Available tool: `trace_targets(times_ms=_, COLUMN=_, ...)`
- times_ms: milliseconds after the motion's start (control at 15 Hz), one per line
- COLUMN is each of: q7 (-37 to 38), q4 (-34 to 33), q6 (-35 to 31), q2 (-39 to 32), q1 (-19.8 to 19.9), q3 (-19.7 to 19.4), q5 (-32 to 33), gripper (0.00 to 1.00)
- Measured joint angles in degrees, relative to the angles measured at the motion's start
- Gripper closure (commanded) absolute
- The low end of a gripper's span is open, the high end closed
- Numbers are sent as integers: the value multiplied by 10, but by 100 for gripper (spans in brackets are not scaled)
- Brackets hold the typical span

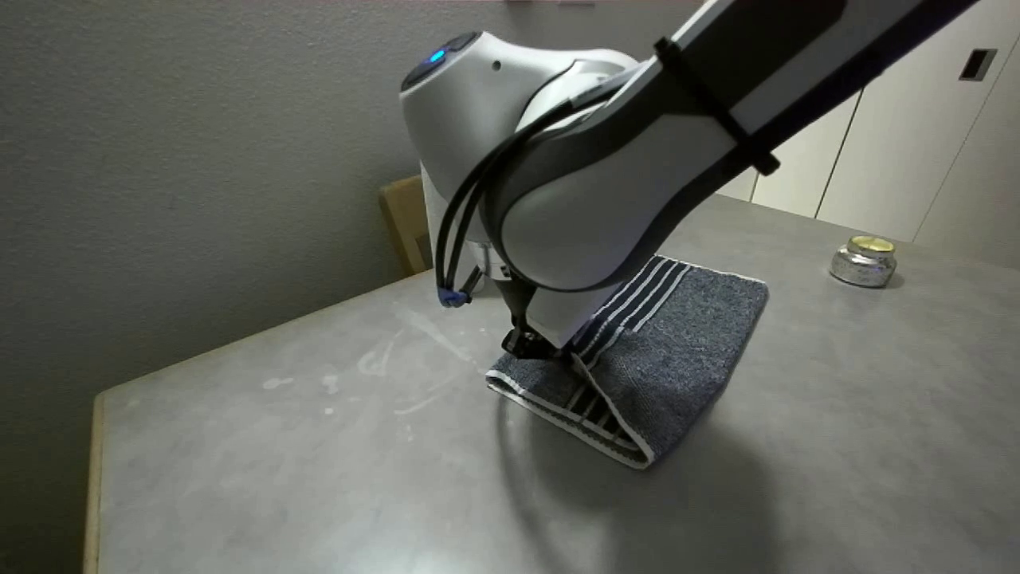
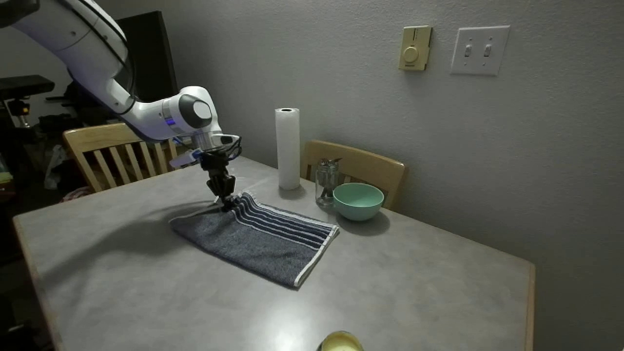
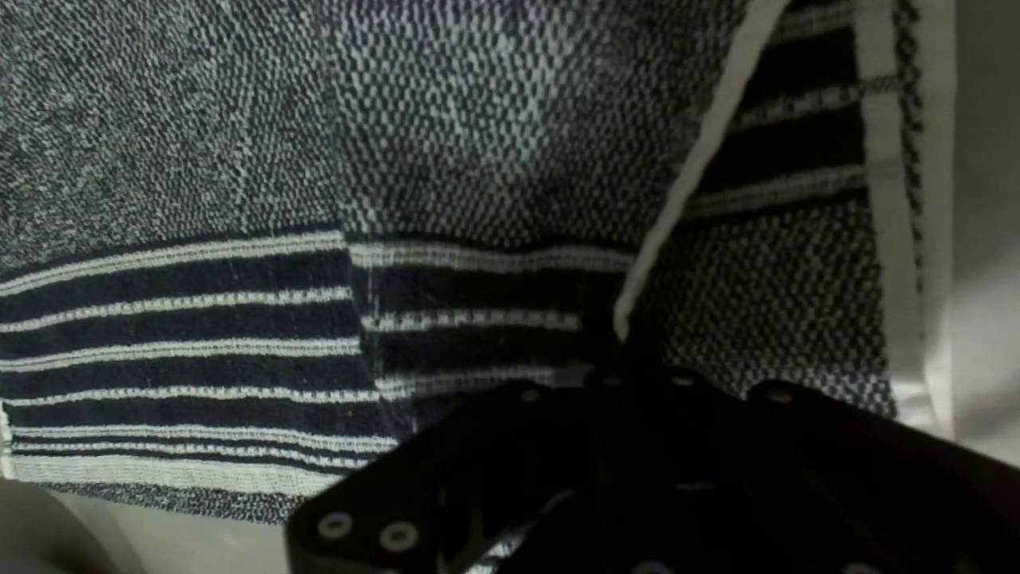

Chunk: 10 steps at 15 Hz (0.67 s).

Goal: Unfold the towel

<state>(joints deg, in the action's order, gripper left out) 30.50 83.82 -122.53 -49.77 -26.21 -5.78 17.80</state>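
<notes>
The dark blue-grey towel (image 2: pixel 263 248) lies folded on the table, its black-and-white striped band along the side toward the wall. My gripper (image 2: pixel 226 204) reaches down to a corner at the end of that band. In an exterior view the towel (image 1: pixel 685 351) shows a lifted top layer, with the lower layer's stripes visible underneath. In the wrist view a white hem runs into the gap between my fingers, where the gripper (image 3: pixel 637 363) is shut on the towel (image 3: pixel 446 127). The fingertips are very dark there, so the pinched cloth itself is hidden.
Beyond the towel stand a white paper towel roll (image 2: pixel 287 151), a glass jar with utensils (image 2: pixel 325 183) and a mint-green bowl (image 2: pixel 358 202). A small silver candle jar (image 1: pixel 864 261) sits on the grey table (image 1: pixel 263 470). Wooden chairs (image 2: pixel 375 163) line the wall side.
</notes>
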Motion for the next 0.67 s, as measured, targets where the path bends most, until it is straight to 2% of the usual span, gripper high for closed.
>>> trace_targets(times_ms=667, q7=-46, q4=-4, q6=0, q2=-4, q1=1, q3=36, q5=0, gripper=100)
